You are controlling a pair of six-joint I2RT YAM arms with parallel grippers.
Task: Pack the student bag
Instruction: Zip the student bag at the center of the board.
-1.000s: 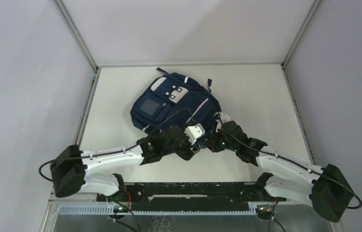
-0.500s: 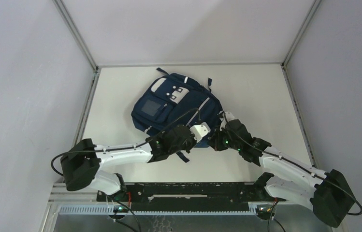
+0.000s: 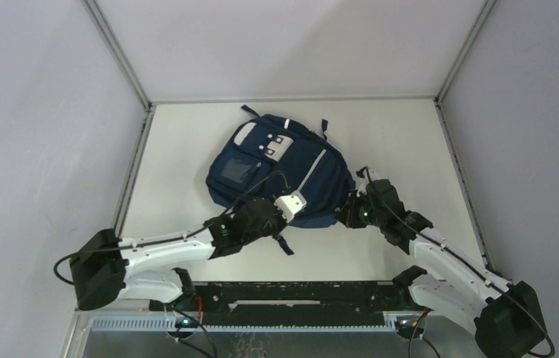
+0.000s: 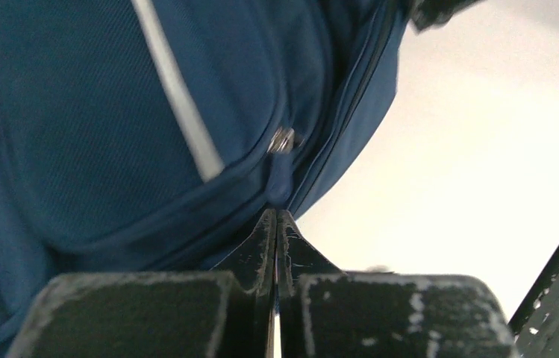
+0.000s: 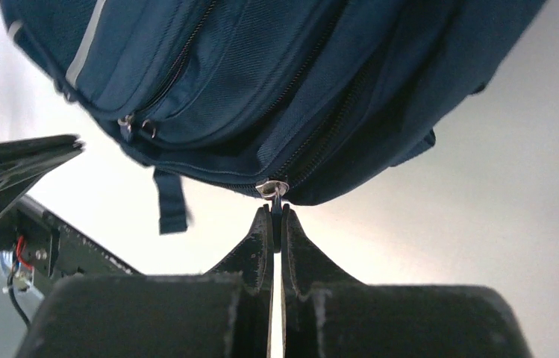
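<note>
L wrist cam first: left gripper has its fingers pressed flat together w/ basically no gap. The tips are just short of a blue fabric pull tab that hangs off a silver slider. Right past the tips is the student bag, navy, w/ a white stripe running up and away from the tool. Bare table off to the tool's right.

R side: right gripper is clamped tight on a metal zip pull on the bag's lower seam, straight ahead of the tips. Beyond that the bag body fills the top of the view. There are two more small pulls up-left of the fingers, and a strap end dangles to their left.

Top cam: bag lies flat on the table, mid to far, front panel out beyond the left tool. Both grippers sit at its near edge, left one around the near middle, right one at the near-right corner.
</note>
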